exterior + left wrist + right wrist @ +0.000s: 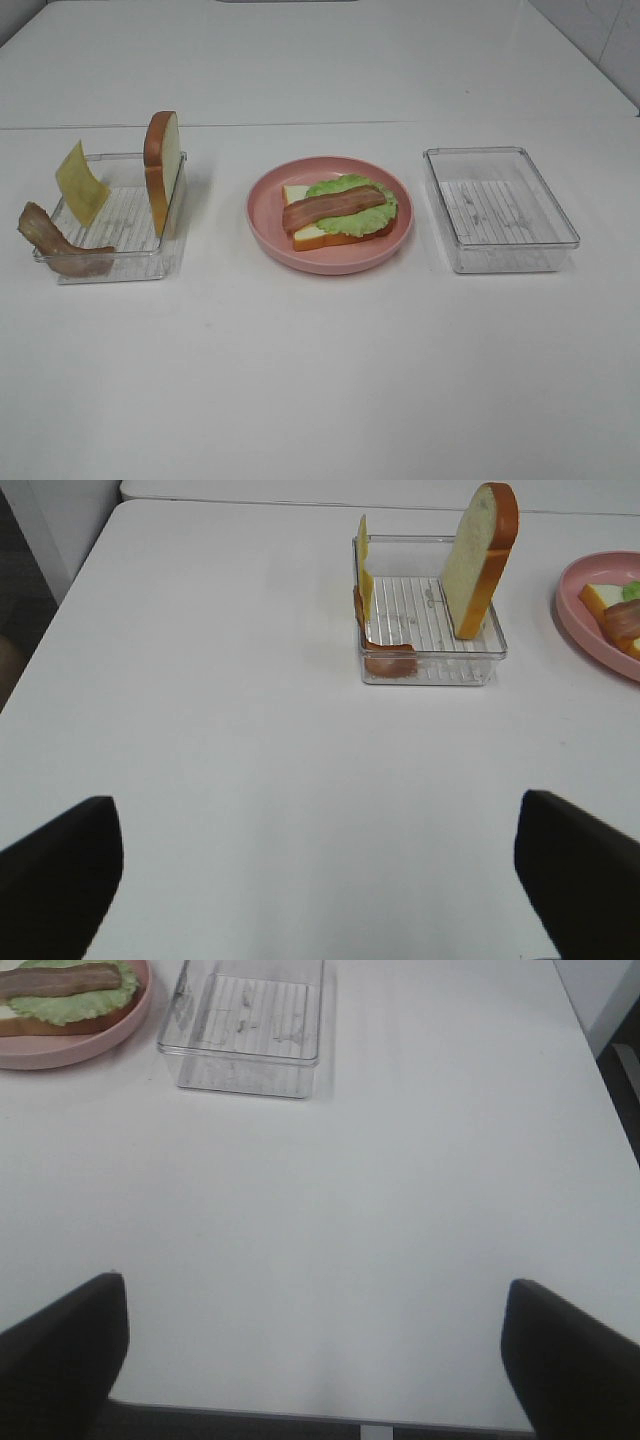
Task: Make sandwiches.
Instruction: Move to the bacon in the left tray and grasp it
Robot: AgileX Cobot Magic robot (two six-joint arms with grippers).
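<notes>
With left gripper (320,880) and right gripper (315,1360) both spread empty, the upright bread slice (162,170) could get knocked over if clipped sideways.

Bread slice (297,194) flat on the plate (265,215), lettuce (376,213) and bacon strip (333,208) atop. In the tray (130,270): second slice (163,165) upright, cheese (80,182) leaning, other bacon (45,236) draped at its corner.

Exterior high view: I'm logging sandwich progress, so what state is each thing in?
Bottom bread slice, flat, under lettuce and bacon.
Second bread slice, upright in left tray.
Cheese, leaning against tray wall.
Second bacon strip, draped over tray rim.
Right tray, empty.
Left claw, open.
Right claw, open.
</notes>
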